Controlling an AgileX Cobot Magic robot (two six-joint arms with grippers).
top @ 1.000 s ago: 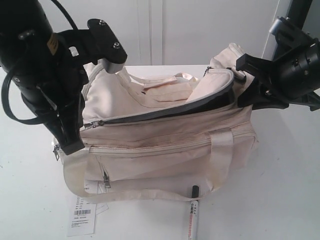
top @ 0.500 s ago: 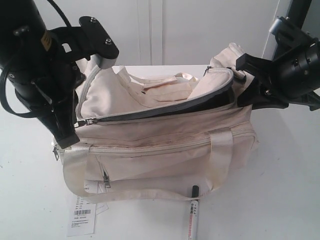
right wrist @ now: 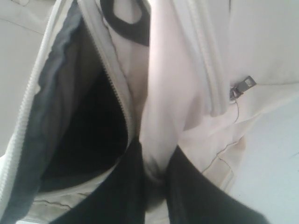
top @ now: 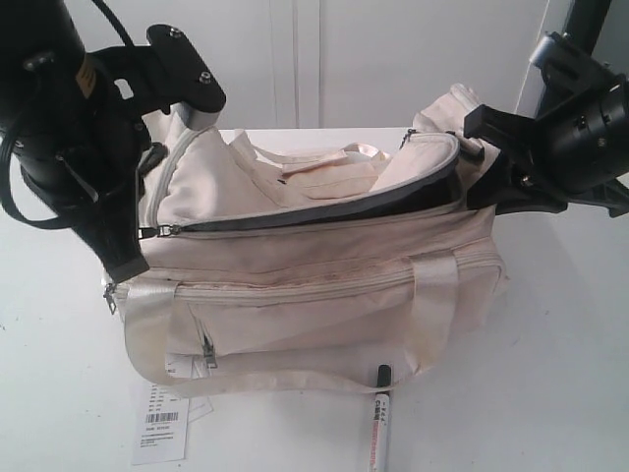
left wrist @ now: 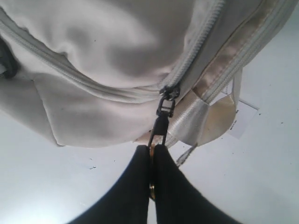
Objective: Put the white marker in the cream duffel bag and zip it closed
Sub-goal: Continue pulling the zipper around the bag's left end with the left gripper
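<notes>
With the left gripper (left wrist: 152, 153) pinched shut on the zipper pull (left wrist: 162, 122) and the right gripper (right wrist: 154, 156) clamped on the flap (right wrist: 159, 93), seemingly holding the cream duffel bag (top: 314, 285) open, the white marker (top: 378, 433) lies outside on the table (top: 550, 374), just before it.

One camera stands above, looking down on the pocket side of the bag (top: 314, 285) on the table (top: 550, 393). The left wrist camera sits close over the zip pull (left wrist: 164, 106) at one end. The right wrist's peers into the open mouth (right wrist: 93, 130) at the other. All three share the bag.
</notes>
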